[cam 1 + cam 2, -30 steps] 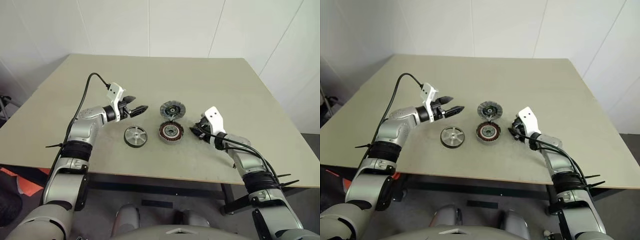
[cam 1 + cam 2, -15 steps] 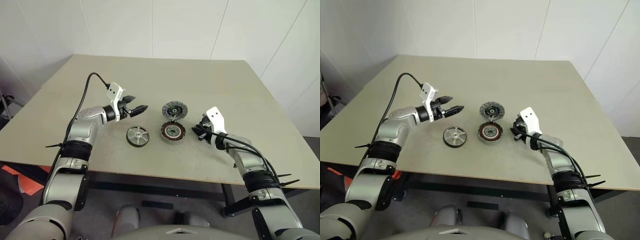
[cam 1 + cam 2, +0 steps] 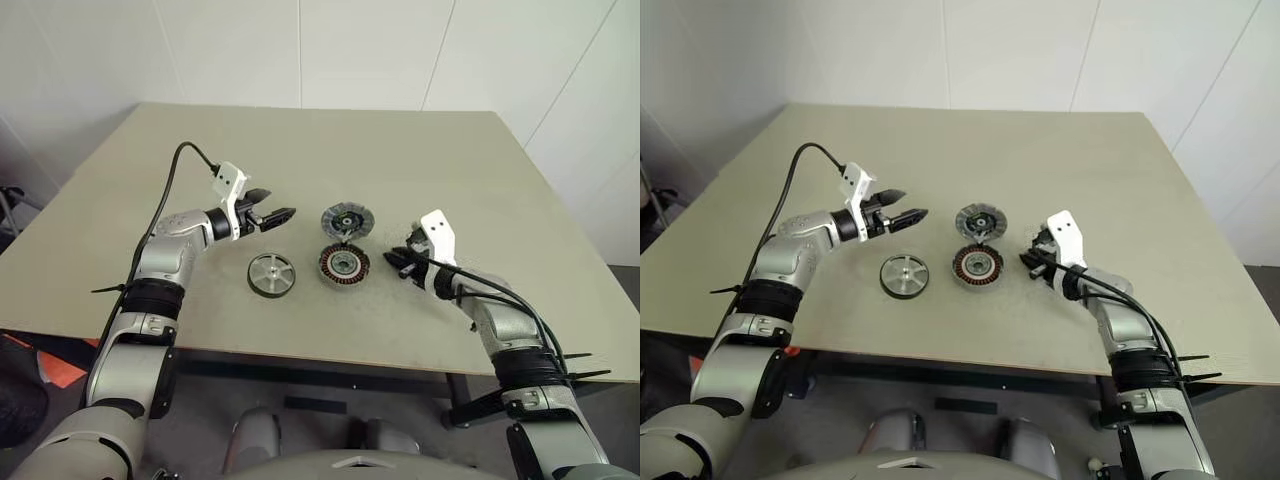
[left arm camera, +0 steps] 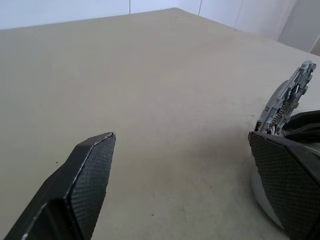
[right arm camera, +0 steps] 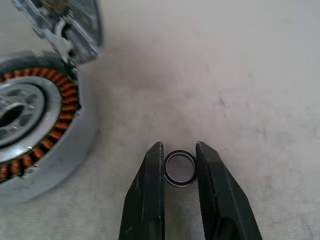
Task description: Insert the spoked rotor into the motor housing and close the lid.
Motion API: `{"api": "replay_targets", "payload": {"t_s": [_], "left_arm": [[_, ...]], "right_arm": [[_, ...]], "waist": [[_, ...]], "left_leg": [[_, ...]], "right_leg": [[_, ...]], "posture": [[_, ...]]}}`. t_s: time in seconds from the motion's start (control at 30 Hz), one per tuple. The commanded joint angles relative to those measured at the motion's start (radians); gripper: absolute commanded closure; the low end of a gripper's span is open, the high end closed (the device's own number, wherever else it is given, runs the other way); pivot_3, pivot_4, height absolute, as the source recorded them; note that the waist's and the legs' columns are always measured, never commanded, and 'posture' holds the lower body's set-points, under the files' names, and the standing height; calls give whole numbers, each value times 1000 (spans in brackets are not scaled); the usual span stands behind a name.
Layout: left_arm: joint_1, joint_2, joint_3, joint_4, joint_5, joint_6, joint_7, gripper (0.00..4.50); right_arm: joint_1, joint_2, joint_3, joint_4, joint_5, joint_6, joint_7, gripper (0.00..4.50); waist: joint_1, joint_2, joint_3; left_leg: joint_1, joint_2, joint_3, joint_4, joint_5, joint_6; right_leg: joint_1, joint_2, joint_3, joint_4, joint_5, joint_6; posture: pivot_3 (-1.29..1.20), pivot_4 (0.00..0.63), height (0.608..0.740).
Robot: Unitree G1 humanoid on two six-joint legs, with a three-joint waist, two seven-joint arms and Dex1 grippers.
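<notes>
A: Where are the parts?
B: Centre of the desk [image 3: 470, 160]: spoked rotor [image 3: 271, 273] left, motor housing [image 3: 343, 264] beside it, lid [image 3: 346, 219] just above.
A: Hands?
B: Left hand [image 3: 277, 215] spread; right hand [image 5: 178, 159] pinching a small ring [image 5: 179, 168].

Spoked rotor [image 3: 271, 273] flat, left of motor housing [image 3: 343, 264]; lid [image 3: 346, 219] behind.

A beige table [image 3: 420, 150] stands against white panelled walls [image 3: 300, 50] that meet in a corner. Below its front edge lies grey floor [image 3: 1040, 400], with something orange [image 3: 45, 365] at left.
</notes>
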Motion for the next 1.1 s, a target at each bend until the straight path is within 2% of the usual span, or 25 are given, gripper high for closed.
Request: {"api": "replay_targets", "payload": {"t_s": [0.03,0.33,0.5,0.73,1.1], "left_arm": [[-23,15,22,-18,-11,-9,-14,0],[-20,14,22,-33,-27,5,-48,0],[-24,17,30,-61,-56,27,-72,0],[-8,24,22,-82,-50,32,-66,0],[19,21,22,-116,-51,45,-48,0]], "right_arm": [[-17,-32,-7,-220,92,70,69,3919],[9,-145,65,-378,115,174,168,3919],[-34,-93,126,-303,46,114,117,3919],[-70,-48,211,-226,-7,64,135,3919],[-109,-7,225,-89,-43,16,148,3919]], "waist": [[0,0,0],[6,0,0],[2,0,0],[3,0,0],[2,0,0]], "left_leg": [[-3,1,0,0,0,0],[1,1,0,2,-2,-3],[3,1,0,1,-1,-4],[3,1,0,1,-1,-5],[3,1,0,2,-1,-5]], "right_leg": [[-3,0,0,1,0,0],[2,0,0,0,-1,0],[3,0,0,0,-2,1],[3,0,0,1,-1,-1],[4,0,0,2,-1,-1]], "posture": [[0,0,740],[0,0,740],[0,0,740],[0,0,740],[0,0,740]]}}
